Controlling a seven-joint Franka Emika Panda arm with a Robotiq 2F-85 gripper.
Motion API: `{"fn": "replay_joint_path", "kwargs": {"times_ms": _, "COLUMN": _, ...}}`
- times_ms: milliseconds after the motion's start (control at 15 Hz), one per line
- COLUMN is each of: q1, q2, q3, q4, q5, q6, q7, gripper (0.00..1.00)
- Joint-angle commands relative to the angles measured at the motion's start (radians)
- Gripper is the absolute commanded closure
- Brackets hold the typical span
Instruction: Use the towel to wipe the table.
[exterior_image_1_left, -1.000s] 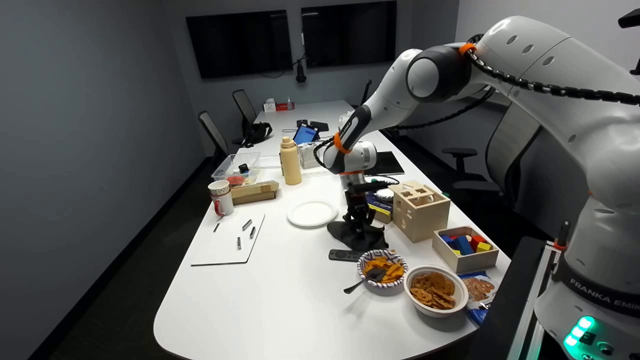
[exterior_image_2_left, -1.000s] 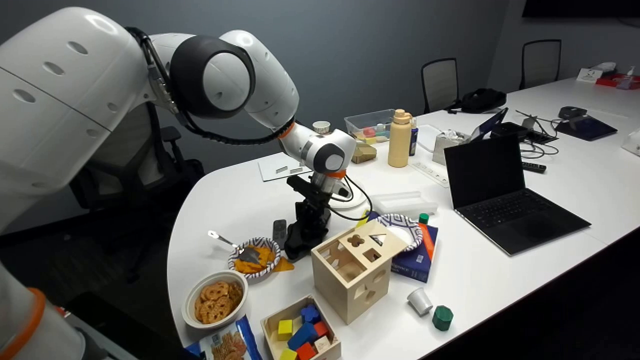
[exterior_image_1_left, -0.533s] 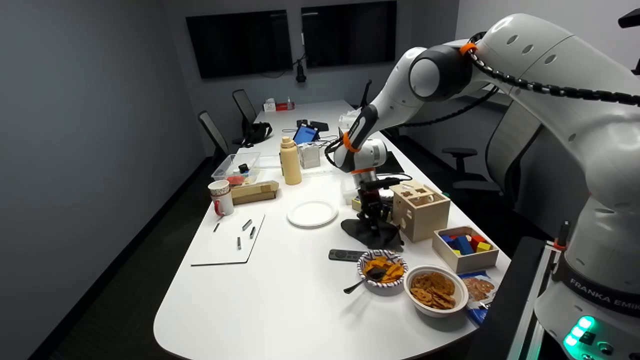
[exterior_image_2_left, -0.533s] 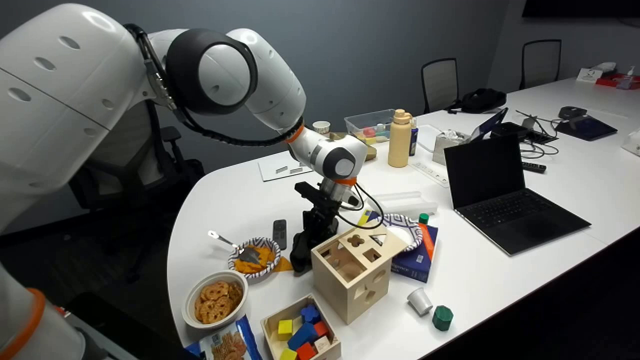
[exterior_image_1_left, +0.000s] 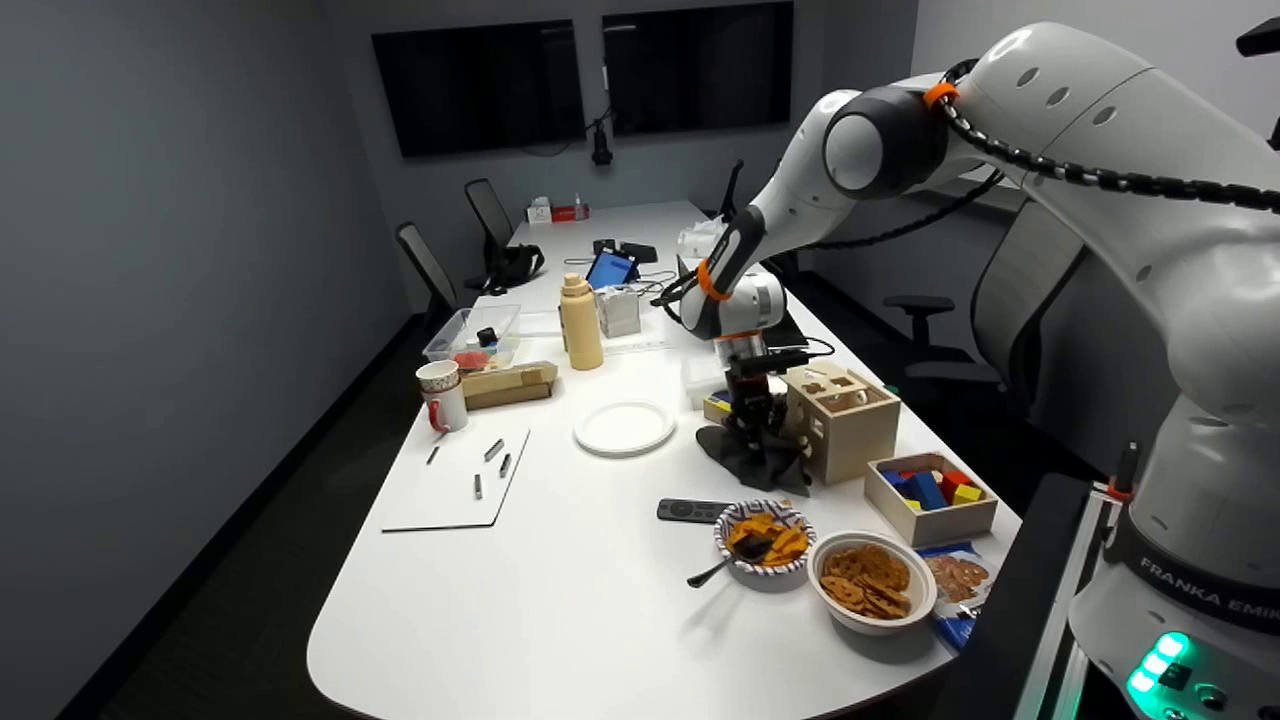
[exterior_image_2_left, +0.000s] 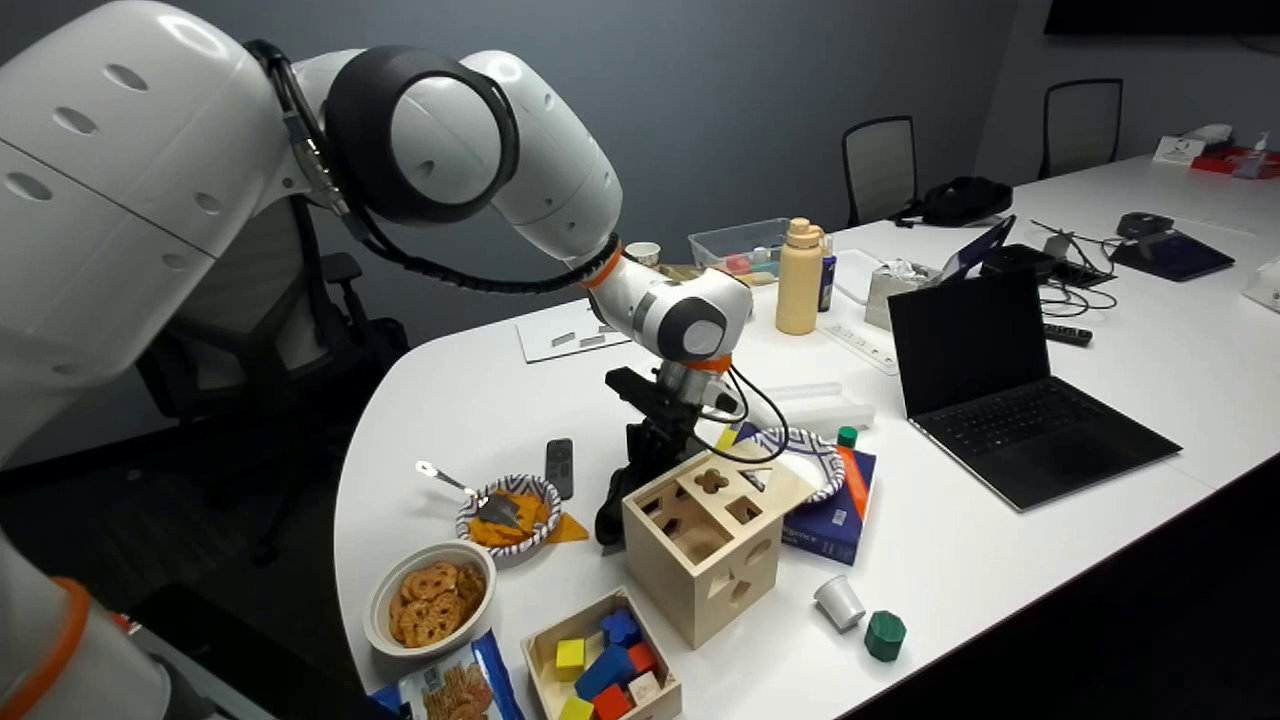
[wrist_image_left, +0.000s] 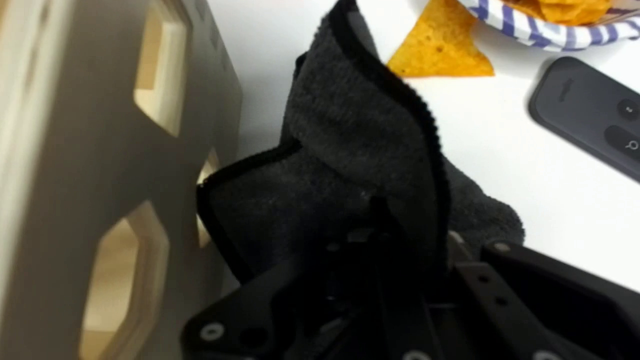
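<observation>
The towel is a dark grey cloth with a black edge. It lies bunched on the white table (exterior_image_1_left: 520, 610) under my gripper (exterior_image_1_left: 755, 428). The towel shows in both exterior views (exterior_image_1_left: 755, 466) (exterior_image_2_left: 609, 518), partly hidden behind the wooden box in one of them, and fills the middle of the wrist view (wrist_image_left: 360, 125). My gripper (wrist_image_left: 405, 245) points down, shut on the towel; the cloth and shadow hide the fingertips. The towel's folded corner is against or very close to the holed side of the wooden shape box (wrist_image_left: 205, 100).
A stray chip (wrist_image_left: 440, 45) lies just beyond the towel. A remote (exterior_image_1_left: 688, 511), a chip bowl (exterior_image_2_left: 466, 525) with a spoon, and a pretzel bowl (exterior_image_1_left: 925, 605) are near. The shape box (exterior_image_1_left: 830, 440) stands tight beside the gripper. A white plate (exterior_image_1_left: 625, 428) and block tray (exterior_image_1_left: 950, 526) flank it.
My gripper has slid the towel across the table toward the wooden shape box, away from the white plate, more slowly in the last half second. Other objects have not moved.
</observation>
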Motion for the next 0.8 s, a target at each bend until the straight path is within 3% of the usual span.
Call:
{"fn": "replay_joint_path", "kwargs": {"times_ms": 0, "q1": -0.005, "q2": 0.005, "q3": 0.030, "q4": 0.013, "q5": 0.011, "q6": 0.050, "q7": -0.015, "gripper": 0.98}}
{"fn": "replay_joint_path", "kwargs": {"times_ms": 533, "q1": -0.042, "q2": 0.039, "q3": 0.125, "q4": 0.069, "q5": 0.082, "q6": -0.008, "q7": -0.099, "gripper": 0.98}}
{"fn": "replay_joint_path", "kwargs": {"times_ms": 733, "q1": -0.037, "q2": 0.016, "q3": 0.113, "q4": 0.038, "q5": 0.081, "q6": -0.055, "q7": -0.097, "gripper": 0.98}}
